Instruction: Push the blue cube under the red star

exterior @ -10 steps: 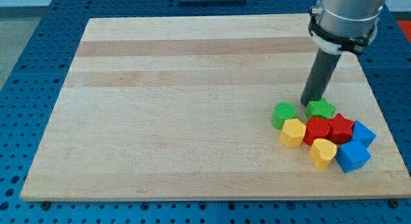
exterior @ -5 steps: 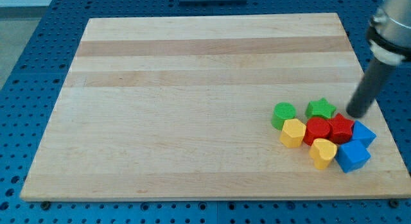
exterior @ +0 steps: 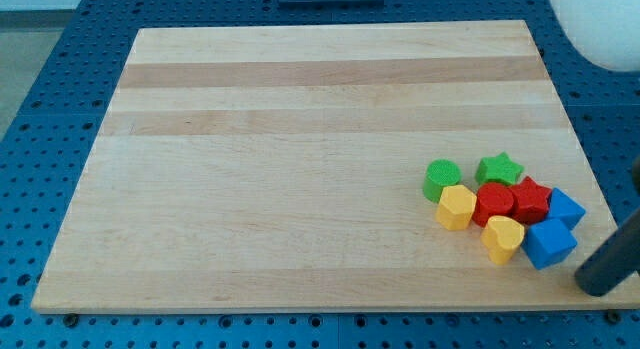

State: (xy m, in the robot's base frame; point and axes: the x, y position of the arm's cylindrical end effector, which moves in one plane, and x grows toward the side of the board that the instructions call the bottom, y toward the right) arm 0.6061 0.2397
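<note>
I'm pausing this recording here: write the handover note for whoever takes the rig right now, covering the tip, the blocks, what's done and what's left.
My tip is at the board's lower right edge, just to the view's right of and slightly below the blue cube, not visibly touching it.
The red star sits in the cluster, with the blue cube below it and a little to the view's right.
A second blue block lies right of the star; a red block lies to its left.
Done: nothing clearly finished.
Left: probably nudge the blue cube toward the view's left so that it sits squarely under the star.
</note>
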